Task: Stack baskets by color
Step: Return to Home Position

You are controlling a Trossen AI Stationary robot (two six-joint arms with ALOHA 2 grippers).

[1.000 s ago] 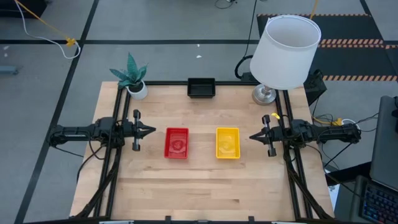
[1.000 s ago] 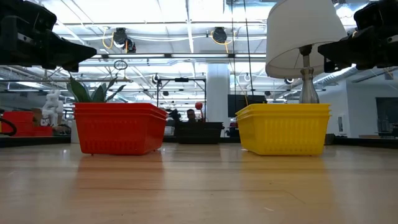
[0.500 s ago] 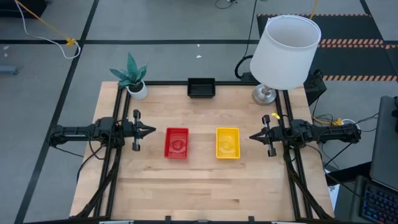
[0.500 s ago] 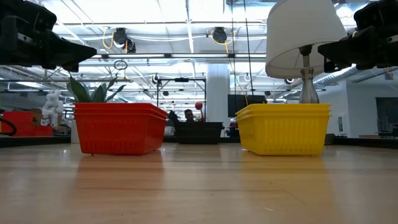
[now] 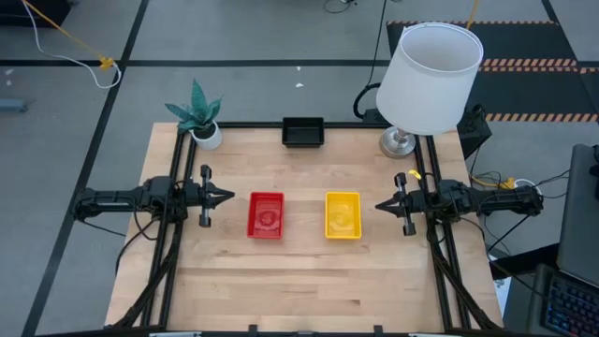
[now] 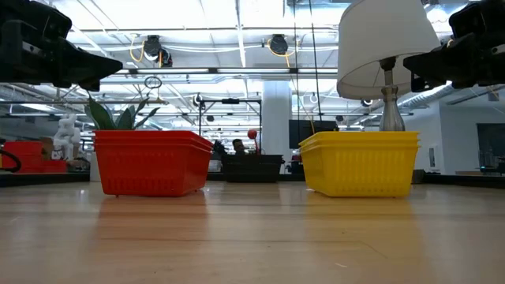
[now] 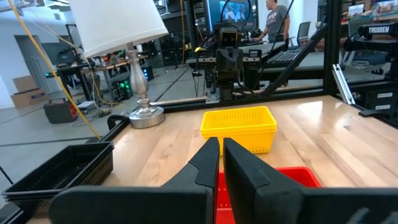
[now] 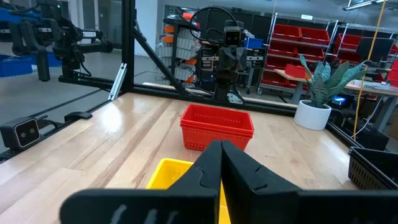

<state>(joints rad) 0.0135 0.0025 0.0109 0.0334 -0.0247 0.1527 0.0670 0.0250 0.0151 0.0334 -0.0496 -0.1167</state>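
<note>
Still unchanged | left gripper (image 5: 227,197) together, empty | right gripper (image 5: 381,206) together, empty | red baskets (image 5: 266,214), yellow baskets (image 5: 343,214) unmoved

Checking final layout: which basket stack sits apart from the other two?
The black stack, at the far edge; red stack and yellow stack sit mid-table between left hand and right hand.

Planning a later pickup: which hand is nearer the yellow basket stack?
Right. The right hand sits just beside the yellow basket stack, apart from it; the left hand is beyond the red basket stack.
</note>
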